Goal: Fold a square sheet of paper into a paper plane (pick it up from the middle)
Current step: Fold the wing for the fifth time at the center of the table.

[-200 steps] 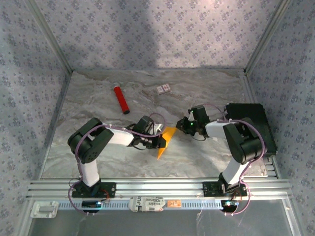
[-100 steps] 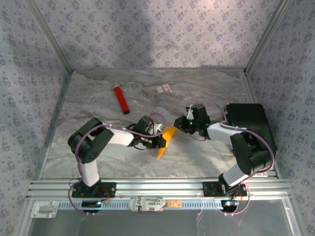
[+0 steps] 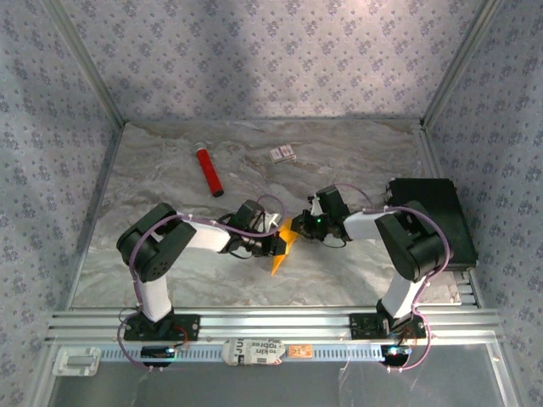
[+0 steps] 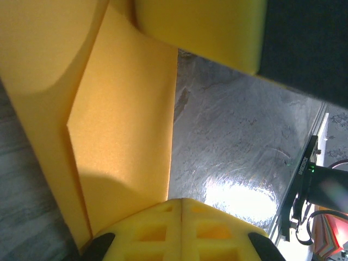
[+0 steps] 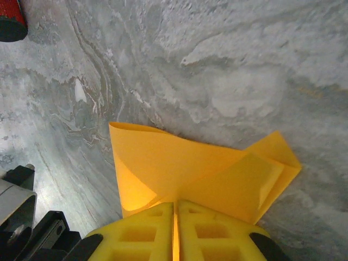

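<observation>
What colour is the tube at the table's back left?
The tube is red, clearest in the top external view.

I have the folded sheet of paper at the middle of the tabletop, with my left tool clamped on its left side and my right tool clamped on its far right end. The tube lies behind them toward the far left corner. The small card lies near the far edge, and the box sits along the right edge.
</observation>
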{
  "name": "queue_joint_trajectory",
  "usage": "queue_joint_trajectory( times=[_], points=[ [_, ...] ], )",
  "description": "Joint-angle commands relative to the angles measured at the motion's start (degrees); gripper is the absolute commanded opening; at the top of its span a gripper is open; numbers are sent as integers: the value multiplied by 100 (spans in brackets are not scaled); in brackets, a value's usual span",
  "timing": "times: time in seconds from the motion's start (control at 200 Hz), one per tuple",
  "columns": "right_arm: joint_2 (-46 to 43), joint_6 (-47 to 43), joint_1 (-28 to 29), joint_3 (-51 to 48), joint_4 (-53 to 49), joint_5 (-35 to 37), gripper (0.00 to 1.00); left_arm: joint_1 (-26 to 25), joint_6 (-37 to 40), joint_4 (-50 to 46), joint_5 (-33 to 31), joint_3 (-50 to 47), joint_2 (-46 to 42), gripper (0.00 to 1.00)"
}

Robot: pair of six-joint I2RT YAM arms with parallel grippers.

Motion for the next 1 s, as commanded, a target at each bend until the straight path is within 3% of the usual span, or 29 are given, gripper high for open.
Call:
queue_joint_trajectory(
  times=[0.0, 0.49, 0.864, 0.994],
  points=[
    [183, -145, -249, 185, -190, 357, 12, -27, 61, -913, -133, -410, 401, 0],
    [381, -284, -915, 552, -530, 489, 13, -5, -27, -688, -17, -565, 505, 0],
    [-980, -270, -870, 237, -801, 652, 18, -10, -190, -658, -1, -411, 162, 0],
    [-1407, -172, -540, -113, -901, 704, 21, -26, -310, -870, -146, -130, -503, 16]
  ],
)
